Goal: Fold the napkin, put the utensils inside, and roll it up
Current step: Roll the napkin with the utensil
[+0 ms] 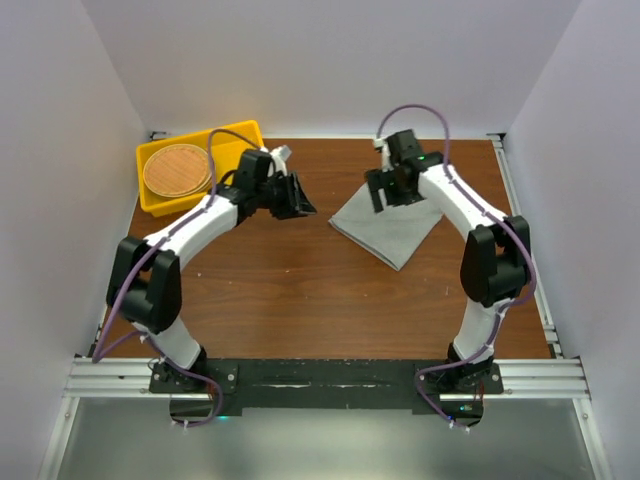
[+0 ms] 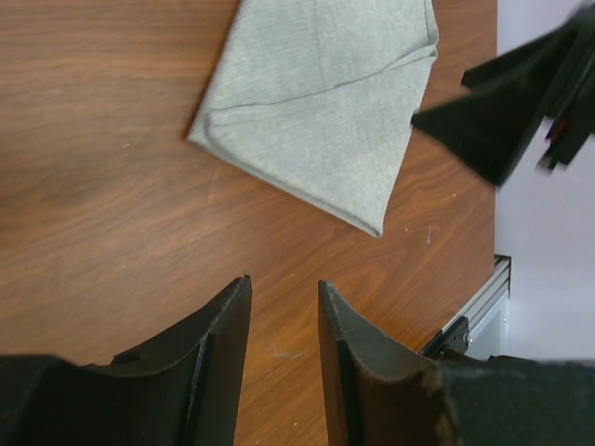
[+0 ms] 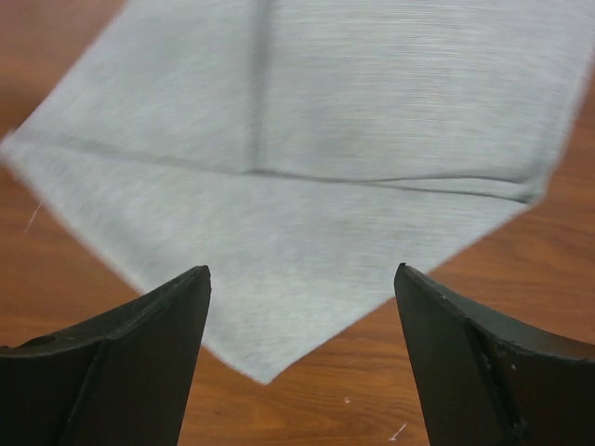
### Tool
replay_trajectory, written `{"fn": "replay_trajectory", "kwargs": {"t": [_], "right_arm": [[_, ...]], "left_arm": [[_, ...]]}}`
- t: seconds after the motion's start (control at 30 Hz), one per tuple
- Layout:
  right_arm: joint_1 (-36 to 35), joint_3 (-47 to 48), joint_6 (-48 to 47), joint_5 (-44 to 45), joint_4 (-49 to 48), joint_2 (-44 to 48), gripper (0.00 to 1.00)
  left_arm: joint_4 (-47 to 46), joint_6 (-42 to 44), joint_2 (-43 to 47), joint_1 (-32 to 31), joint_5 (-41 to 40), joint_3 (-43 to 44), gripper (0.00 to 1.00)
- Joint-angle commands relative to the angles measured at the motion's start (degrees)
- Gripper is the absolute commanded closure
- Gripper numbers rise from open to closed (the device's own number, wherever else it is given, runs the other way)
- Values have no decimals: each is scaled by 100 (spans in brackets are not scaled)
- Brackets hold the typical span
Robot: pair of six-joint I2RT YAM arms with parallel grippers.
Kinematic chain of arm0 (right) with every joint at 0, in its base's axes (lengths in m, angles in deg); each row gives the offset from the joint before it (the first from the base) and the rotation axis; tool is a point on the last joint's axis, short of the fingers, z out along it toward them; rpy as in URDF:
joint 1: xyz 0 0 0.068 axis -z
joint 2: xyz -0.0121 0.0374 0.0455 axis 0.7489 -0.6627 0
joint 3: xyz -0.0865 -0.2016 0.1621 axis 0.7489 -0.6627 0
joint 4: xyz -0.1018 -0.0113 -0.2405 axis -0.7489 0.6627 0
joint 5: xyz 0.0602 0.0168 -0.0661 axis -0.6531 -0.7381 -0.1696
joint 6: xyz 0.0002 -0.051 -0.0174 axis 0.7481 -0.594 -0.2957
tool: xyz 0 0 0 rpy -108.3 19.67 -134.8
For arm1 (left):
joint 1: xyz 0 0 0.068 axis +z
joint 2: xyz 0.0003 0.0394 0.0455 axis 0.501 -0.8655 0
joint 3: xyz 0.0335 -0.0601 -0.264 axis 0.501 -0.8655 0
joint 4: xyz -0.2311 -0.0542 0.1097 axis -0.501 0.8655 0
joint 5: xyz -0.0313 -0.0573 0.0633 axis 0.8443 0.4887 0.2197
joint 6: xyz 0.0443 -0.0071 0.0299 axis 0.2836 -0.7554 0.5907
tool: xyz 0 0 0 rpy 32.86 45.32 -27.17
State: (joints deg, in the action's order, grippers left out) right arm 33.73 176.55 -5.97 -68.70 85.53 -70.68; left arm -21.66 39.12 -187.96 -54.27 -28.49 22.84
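The grey napkin [image 1: 388, 230] lies folded flat on the wooden table, right of centre, with one corner pointing toward the arms. My right gripper [image 1: 388, 192] hovers over its far edge, open wide and holding nothing. In the right wrist view the napkin [image 3: 307, 177] fills the top and my right gripper [image 3: 302, 269] frames its near corner. My left gripper [image 1: 298, 203] hangs left of the cloth, apart from it. In the left wrist view my left gripper [image 2: 284, 282] is open with bare wood between its fingers, and the napkin [image 2: 316, 111] lies beyond. The utensils are out of view.
A yellow tray [image 1: 152, 205] sits at the back left with a round brown woven disc [image 1: 177, 170] in it. A metal rail [image 1: 525, 230] runs along the table's right edge. White walls close in the sides and back.
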Motion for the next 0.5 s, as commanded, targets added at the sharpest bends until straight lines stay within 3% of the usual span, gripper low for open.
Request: {"fn": "replay_trajectory", "kwargs": {"t": [0.0, 0.13, 0.47], "right_arm": [[-746, -579, -1180, 258, -484, 407, 14], [-1229, -1054, -1953, -330, -714, 451, 19], [-1248, -1187, -2358, -1314, -406, 65, 24]], "left_arm": [[110, 171, 706, 363, 150, -736, 60], [172, 435, 1286, 548, 194, -1282, 60], [243, 638, 1780, 751, 431, -1880, 60]]}}
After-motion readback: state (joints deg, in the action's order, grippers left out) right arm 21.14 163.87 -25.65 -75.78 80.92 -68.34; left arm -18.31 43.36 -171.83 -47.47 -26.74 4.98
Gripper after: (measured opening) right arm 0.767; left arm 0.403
